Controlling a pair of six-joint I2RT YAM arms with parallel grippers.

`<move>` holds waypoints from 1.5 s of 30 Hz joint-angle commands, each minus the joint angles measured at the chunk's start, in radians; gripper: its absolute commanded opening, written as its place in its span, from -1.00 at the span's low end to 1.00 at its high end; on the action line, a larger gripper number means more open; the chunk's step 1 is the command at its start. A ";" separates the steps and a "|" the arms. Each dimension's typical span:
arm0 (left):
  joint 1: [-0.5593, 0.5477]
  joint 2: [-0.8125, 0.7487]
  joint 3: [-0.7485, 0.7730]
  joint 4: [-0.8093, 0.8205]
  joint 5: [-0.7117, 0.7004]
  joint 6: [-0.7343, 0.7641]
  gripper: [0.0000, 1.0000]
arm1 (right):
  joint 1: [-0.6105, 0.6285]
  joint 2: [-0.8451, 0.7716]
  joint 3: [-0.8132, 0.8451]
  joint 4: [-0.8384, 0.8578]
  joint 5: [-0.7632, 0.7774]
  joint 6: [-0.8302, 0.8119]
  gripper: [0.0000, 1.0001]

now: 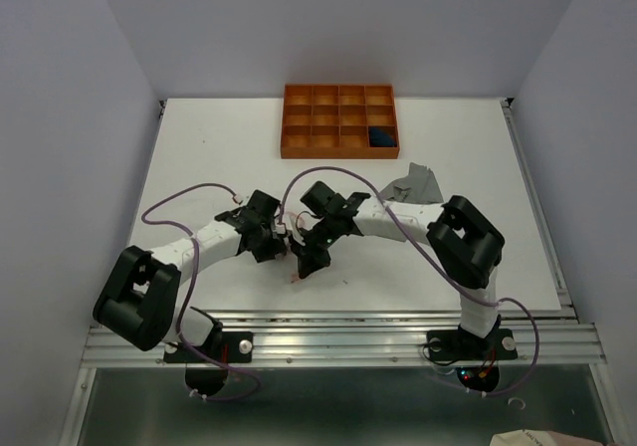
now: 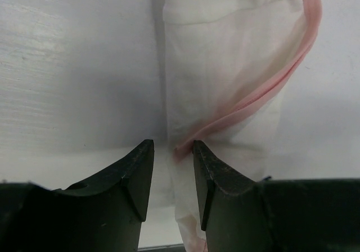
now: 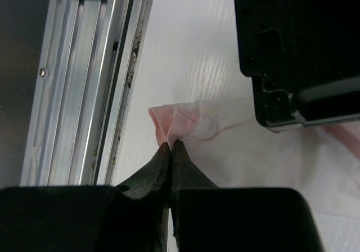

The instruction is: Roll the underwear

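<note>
Thin, limp pale pink-white cloth underwear [image 2: 225,66] lies just beside the aluminium desk rail [image 3: 84,94]; right gripper [image 3: 170,146] jaws pinch its corner, left gripper [image 2: 173,151] jaws hang narrowly apart over the pink hem [image 2: 253,101], likely the surest hold

White table [image 1: 199,157] with orange divided tray [image 1: 328,153], grey underwear [image 1: 413,182] and pale pink underwear [image 2: 225,66]

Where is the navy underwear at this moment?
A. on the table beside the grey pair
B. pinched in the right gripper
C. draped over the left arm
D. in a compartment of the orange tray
D: the navy underwear sits in the rightmost compartment of the tray, in the row nearest the arms, while the right gripper is shut on the pink pair.
</note>
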 commanded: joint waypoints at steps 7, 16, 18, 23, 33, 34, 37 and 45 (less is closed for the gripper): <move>-0.010 -0.008 -0.048 0.036 0.045 0.041 -0.10 | -0.069 0.137 0.200 -0.019 -0.026 0.172 -0.99; -0.010 0.027 -0.040 0.049 0.060 0.079 -0.16 | -0.087 0.212 0.286 -0.016 -0.030 0.251 -0.99; -0.010 0.038 -0.032 0.043 0.065 0.089 -0.17 | -0.098 0.224 0.307 -0.006 -0.016 0.287 -0.99; -0.008 0.039 -0.006 0.000 0.027 0.076 -0.17 | -0.098 0.258 0.312 0.023 -0.010 0.336 -0.99; -0.008 -0.014 0.015 -0.032 0.036 0.066 -0.16 | -0.128 0.346 0.263 0.176 0.183 0.558 -0.97; -0.008 -0.022 0.018 -0.042 0.031 0.058 -0.12 | -0.128 0.352 0.269 0.176 0.196 0.558 -0.97; -0.005 -0.036 0.041 -0.103 -0.025 0.040 0.17 | -0.128 0.369 0.268 0.181 0.223 0.597 -0.97; 0.069 -0.178 0.071 -0.230 -0.107 -0.040 0.27 | -0.128 0.384 0.222 0.199 0.263 0.629 -0.97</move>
